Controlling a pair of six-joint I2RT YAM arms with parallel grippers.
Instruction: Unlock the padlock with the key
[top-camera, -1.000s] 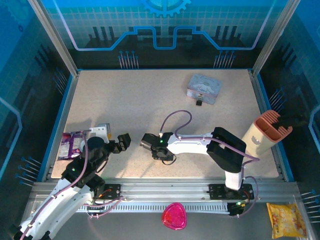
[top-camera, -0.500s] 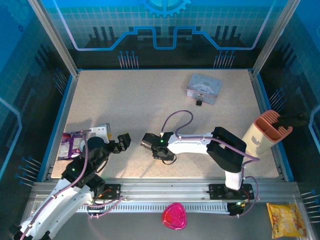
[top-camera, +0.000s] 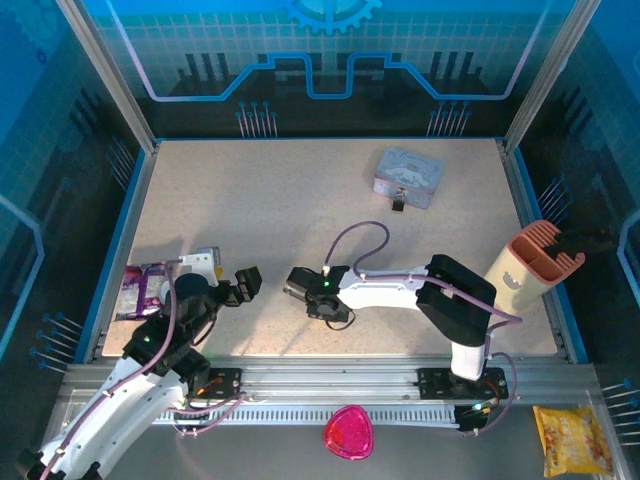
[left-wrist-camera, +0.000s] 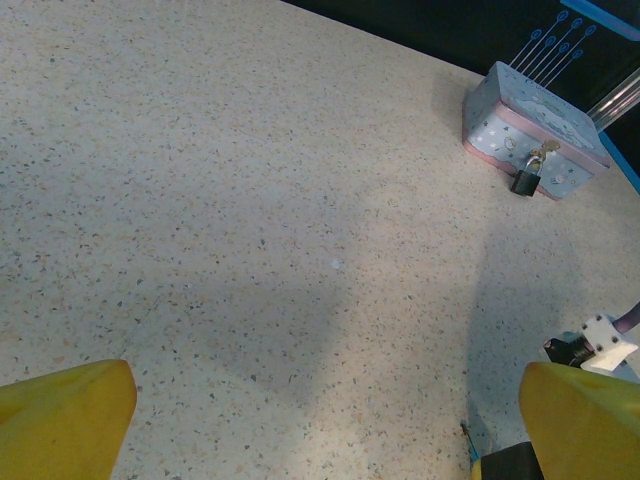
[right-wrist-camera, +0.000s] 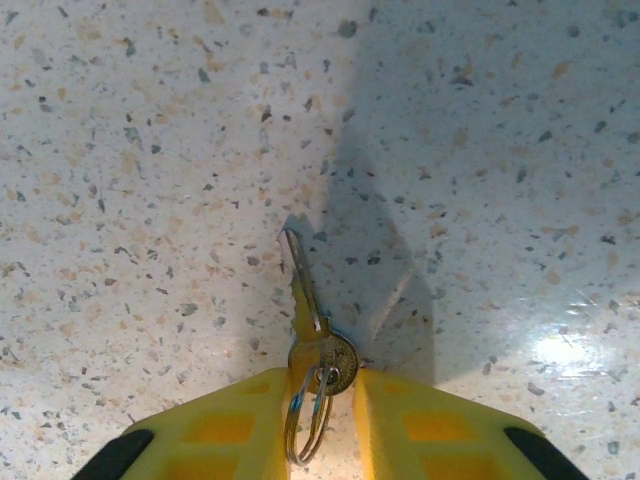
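As my arm edges slightly rightward, my right pincer (right-wrist-camera: 322, 388) is closing on the key (right-wrist-camera: 303, 295) head. The padlock (left-wrist-camera: 524, 181) hangs on the tin (left-wrist-camera: 520, 118), well apart, so the carry is still to come.

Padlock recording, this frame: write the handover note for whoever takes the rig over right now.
Right gripper: closing on the head of the key, blade pointing away from the fingers, over the near middle of the table.
Left gripper: open, holding nothing, at the near left.
Padlock: hangs on the front of the tin at the far right, away from both arms.
Done: key is between the fingertips.
Left: grip the key, carry it to the padlock, insert, turn, free the shackle.
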